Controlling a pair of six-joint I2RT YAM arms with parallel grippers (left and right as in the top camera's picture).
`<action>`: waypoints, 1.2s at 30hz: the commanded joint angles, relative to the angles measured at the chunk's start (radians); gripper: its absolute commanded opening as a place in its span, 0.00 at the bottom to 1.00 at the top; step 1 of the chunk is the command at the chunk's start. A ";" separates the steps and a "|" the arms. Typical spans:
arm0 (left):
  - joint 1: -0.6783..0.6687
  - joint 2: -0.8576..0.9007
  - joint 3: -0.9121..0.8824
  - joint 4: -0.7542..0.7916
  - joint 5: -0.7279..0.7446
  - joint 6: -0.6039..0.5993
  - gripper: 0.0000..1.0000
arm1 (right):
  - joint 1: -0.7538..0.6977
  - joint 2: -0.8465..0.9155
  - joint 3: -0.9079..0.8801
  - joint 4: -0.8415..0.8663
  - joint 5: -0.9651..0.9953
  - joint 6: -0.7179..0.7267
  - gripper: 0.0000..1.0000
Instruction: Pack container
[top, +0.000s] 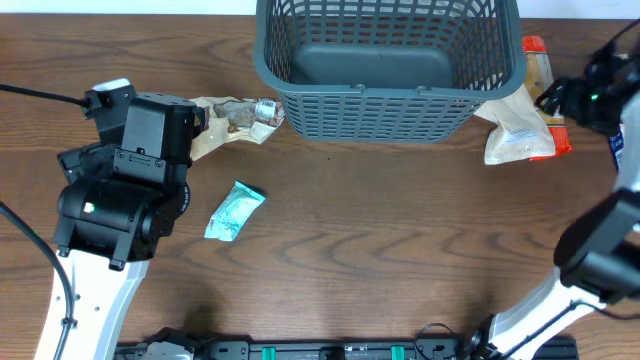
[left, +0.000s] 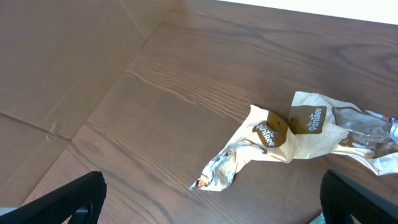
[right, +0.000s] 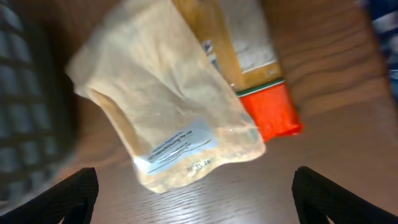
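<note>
My right gripper (right: 199, 194) hangs wide over the pale pouch (right: 168, 118), which looks soft, crinkly and probably light. I'd pinch its sealed edge. The container (top: 390, 100) stands just beside it, far-centre: stiff latticed plastic, best held by the rim. My left gripper (left: 211, 199) is wide too.

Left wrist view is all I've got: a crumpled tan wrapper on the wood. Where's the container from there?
Observer: The container stands to the right of that wrapper at the table's far side, its left corner close to the wrapper's end.
Operator: Anything packed in it?
Observer: No, its solid grey base shows bare.
Operator: What's the other arm doing?
Observer: The right end effector hangs open, holding nothing, above a pale pouch that rests against the container's right side.
</note>
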 joint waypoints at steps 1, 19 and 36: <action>0.005 0.000 0.019 -0.006 -0.019 0.010 0.99 | 0.034 0.055 0.026 -0.006 0.038 -0.103 0.86; 0.005 0.000 0.019 -0.006 -0.019 0.010 0.99 | 0.161 0.164 0.032 0.008 0.192 -0.344 0.87; 0.005 0.000 0.019 -0.006 -0.019 0.010 0.99 | 0.158 0.369 0.032 0.038 0.137 -0.360 0.88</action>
